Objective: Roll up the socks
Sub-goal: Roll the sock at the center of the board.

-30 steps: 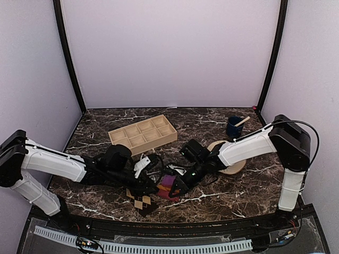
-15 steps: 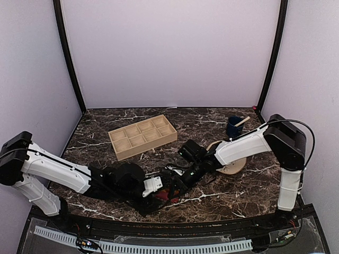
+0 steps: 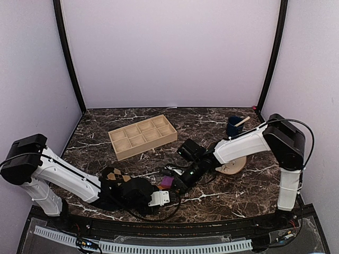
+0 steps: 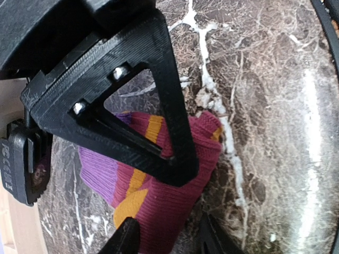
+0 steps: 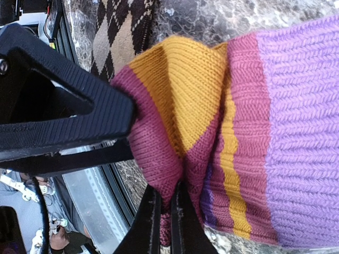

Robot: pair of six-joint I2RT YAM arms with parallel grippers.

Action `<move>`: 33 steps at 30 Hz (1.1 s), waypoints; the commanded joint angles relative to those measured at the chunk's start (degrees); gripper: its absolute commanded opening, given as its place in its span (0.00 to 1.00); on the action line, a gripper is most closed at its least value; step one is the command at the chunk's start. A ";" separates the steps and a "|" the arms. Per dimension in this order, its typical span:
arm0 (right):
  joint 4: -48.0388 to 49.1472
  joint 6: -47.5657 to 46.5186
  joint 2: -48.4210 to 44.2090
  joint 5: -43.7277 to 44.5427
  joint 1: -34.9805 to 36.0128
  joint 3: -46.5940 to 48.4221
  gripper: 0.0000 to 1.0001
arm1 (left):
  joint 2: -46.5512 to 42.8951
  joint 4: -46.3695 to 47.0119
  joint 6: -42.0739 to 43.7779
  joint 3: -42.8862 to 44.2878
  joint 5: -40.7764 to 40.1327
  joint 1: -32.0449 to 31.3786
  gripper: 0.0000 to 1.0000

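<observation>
The maroon sock (image 4: 159, 201) with orange and purple stripes lies bunched on the marble table, and shows in the top view as a small striped patch (image 3: 167, 182). My right gripper (image 5: 165, 222) is shut on a pinched fold of its maroon fabric (image 5: 159, 159). My left gripper (image 4: 169, 241) stands open around the sock's near end, one finger (image 4: 127, 238) at its edge, the other clear of it. In the top view both grippers meet at the sock, the left (image 3: 165, 191) from the near side, the right (image 3: 176, 184) from the right. The brown argyle sock (image 3: 117, 175) lies beside the left arm.
A wooden compartment tray (image 3: 143, 136) sits at the back left. A blue cup (image 3: 234, 127) with a wooden stick stands at the back right, and a round wooden plate (image 3: 230, 161) lies under the right forearm. The table's near edge rail (image 3: 159, 225) runs close in front of the left gripper.
The left arm has swung right and toward the near edge, bringing its gripper up against the striped sock. The argyle sock now shows left of it. The right gripper has kept its hold.
</observation>
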 commanded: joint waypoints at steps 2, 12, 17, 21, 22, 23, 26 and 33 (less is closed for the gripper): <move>-1.63 -1.26 0.96 -1.37 -0.55 1.03 0.00 | 1.53 3.56 4.78 0.35 -4.33 -0.49 0.40; -1.72 -1.44 1.13 -2.68 -0.66 1.03 0.00 | 4.07 1.57 4.98 1.43 -2.47 -0.50 0.28; -1.33 -1.31 1.13 -3.75 -0.71 0.99 0.00 | 5.48 0.20 4.96 2.63 -2.33 -0.50 0.22; -1.34 -1.53 1.13 -3.88 -0.73 0.58 0.00 | 6.56 -1.83 4.71 4.11 -1.27 -0.48 0.04; -1.22 -1.47 1.07 -3.98 -0.73 0.41 0.00 | 6.79 -2.62 4.59 4.61 -0.81 -0.49 0.01; -1.11 -1.45 1.00 -4.03 -0.73 0.15 0.00 | 6.94 -3.55 4.42 5.06 -0.09 -0.45 0.00; -1.30 -1.77 0.57 -3.71 -0.72 -0.42 0.01 | 7.05 -6.11 3.60 6.21 2.19 -0.05 0.00; -1.66 -2.88 -1.70 -0.57 -1.81 -2.57 0.25 | 5.70 -13.85 0.70 9.78 9.76 2.79 0.00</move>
